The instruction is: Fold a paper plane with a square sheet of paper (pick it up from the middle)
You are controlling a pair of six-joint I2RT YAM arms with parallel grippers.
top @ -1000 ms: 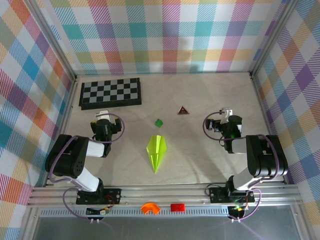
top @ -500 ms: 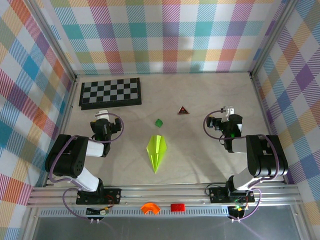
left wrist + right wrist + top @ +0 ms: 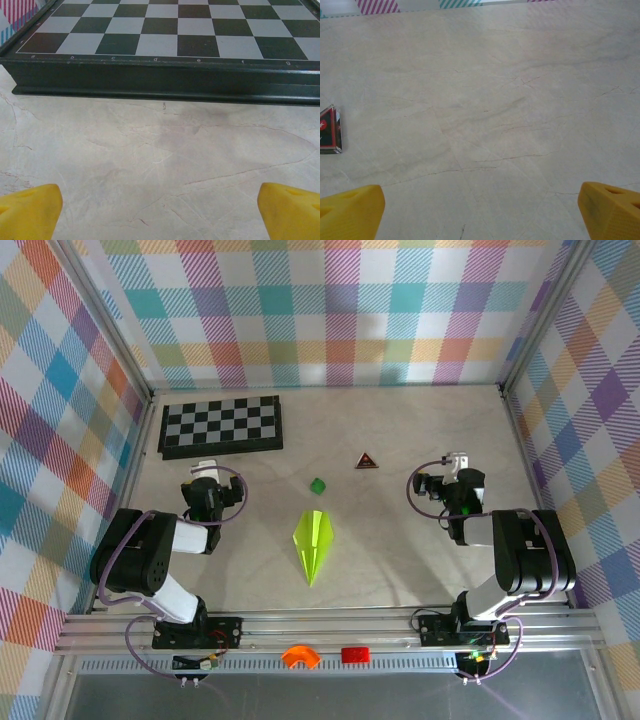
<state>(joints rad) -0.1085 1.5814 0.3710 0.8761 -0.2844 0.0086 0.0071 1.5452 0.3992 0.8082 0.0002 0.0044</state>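
**Both tools spread wide and empty; paper plane lies mid-bench between the arms**

On the left of the pale marbled bench, the left arm is folded back on itself. Its left tool points toward the far wall and sits low over the surface. In the left wrist view its yellow fingertips sit at the two bottom corners, so the jaws stand wide apart, with bare bench between them and nothing gripped. Just beyond that tool lies a black-and-white chessboard with a dark frame, flat on the bench near the far-left corner, its near edge facing the tool.

At the centre lies the paper plane, a narrow lime yellow-green paper dart with a crease down its middle. It is flat on the bench with its sharp tip toward the arm bases, about midway between the two arms and touched by neither. Just beyond its far end, apart from it, sits a tiny dark green block.

Right of that block, slightly farther back, lies a small dark red triangular piece.

Further right, the right tool also faces the far wall. Its yellow fingertips are likewise far apart at the bottom corners of the right wrist view, and it holds nothing. The triangular piece shows at that view's left edge.
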